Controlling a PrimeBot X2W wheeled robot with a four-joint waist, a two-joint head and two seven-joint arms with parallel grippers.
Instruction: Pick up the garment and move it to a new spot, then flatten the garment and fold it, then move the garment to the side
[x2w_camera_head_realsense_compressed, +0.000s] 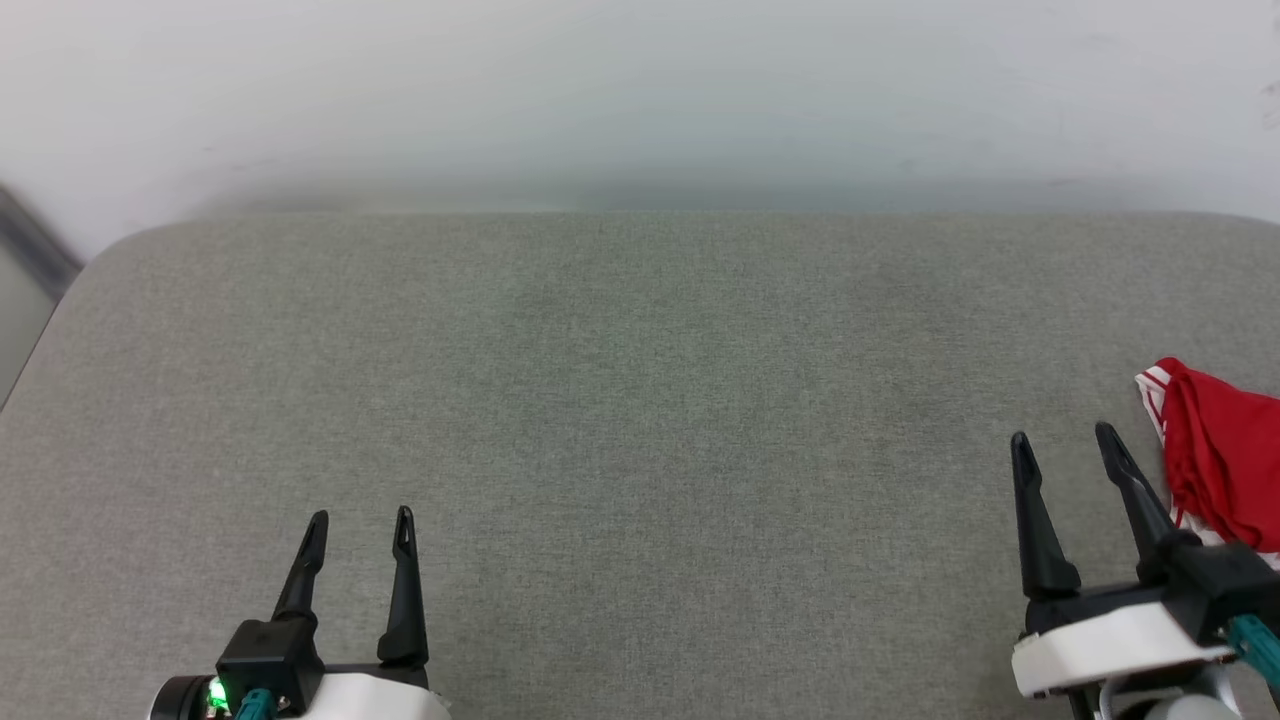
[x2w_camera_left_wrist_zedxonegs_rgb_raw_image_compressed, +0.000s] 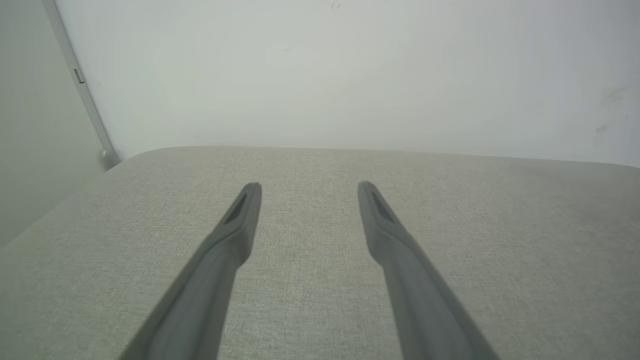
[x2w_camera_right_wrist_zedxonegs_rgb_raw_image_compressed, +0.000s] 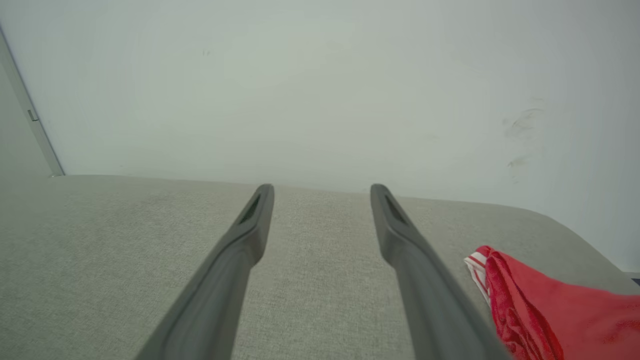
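The garment (x2w_camera_head_realsense_compressed: 1225, 460) is a bunched red cloth with red-white striped trim, lying at the right edge of the grey padded table (x2w_camera_head_realsense_compressed: 640, 400) and partly cut off by the frame. My right gripper (x2w_camera_head_realsense_compressed: 1062, 440) stands open just left of it, fingers apart from the cloth and nothing between them. In the right wrist view the garment (x2w_camera_right_wrist_zedxonegs_rgb_raw_image_compressed: 555, 310) lies to the lower right of my right gripper (x2w_camera_right_wrist_zedxonegs_rgb_raw_image_compressed: 322, 190). My left gripper (x2w_camera_head_realsense_compressed: 360, 520) is open at the lower left, over bare table. The left wrist view shows my left gripper (x2w_camera_left_wrist_zedxonegs_rgb_raw_image_compressed: 310, 187) with its fingers spread above bare grey fabric.
A pale wall (x2w_camera_head_realsense_compressed: 640, 90) rises right behind the table's far edge. A grey frame strip (x2w_camera_head_realsense_compressed: 35, 245) runs at the far left corner. The table's left corner is rounded.
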